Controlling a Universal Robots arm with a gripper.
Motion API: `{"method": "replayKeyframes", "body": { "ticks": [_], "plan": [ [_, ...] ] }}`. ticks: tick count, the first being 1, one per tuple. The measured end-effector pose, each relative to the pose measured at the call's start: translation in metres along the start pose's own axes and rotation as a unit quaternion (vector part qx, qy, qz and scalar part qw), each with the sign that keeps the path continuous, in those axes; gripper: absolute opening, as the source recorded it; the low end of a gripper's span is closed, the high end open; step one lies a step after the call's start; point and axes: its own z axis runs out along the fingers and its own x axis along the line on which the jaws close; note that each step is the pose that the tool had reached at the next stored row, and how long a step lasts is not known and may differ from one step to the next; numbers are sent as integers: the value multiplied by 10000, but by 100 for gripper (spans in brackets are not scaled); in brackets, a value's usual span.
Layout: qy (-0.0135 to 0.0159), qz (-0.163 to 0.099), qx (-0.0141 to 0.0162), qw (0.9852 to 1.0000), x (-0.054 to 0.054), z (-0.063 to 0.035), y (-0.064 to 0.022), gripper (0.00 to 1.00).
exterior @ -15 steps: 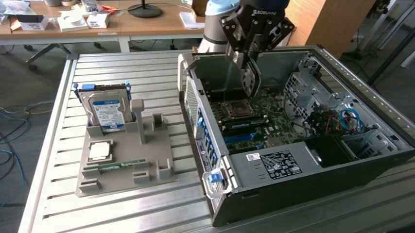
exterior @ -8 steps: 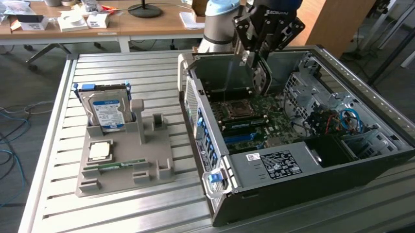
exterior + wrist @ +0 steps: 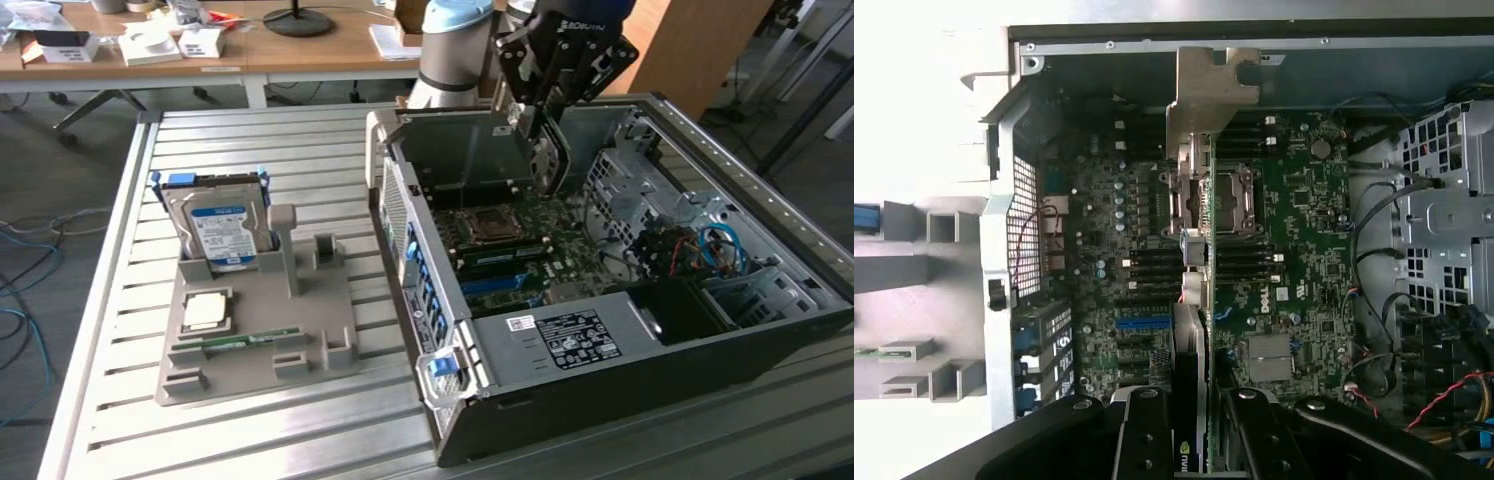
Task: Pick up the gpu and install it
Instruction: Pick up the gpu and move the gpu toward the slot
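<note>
Wrist view: gripper (image 3: 1196, 405) clamped on gpu (image 3: 1196, 250), edge-on over motherboard (image 3: 1294, 230) | exterior view: hard drive (image 3: 220, 230) off on tray (image 3: 320, 325)

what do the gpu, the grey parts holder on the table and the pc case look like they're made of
gpu: dark circuit board, likely fibreglass laminate, with a dull silvery sheet-metal end bracket, bent and notched.
parts holder: matte grey plastic by its even colour and blocky moulded shapes, possibly printed.
pc case: sheet metal, dark painted outside, bare grey inside with punched vent holes.
</note>
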Motion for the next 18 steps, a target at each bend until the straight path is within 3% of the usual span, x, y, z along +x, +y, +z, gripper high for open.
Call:
{"method": "replayKeyframes", "body": {
  "ticks": [10, 18],
  "plan": [
    [3, -15, -16, 10000, -153, 9, 10, 26],
    [3, -26, -17, 10000, -197, 13, 14, 26]
  ]
}}
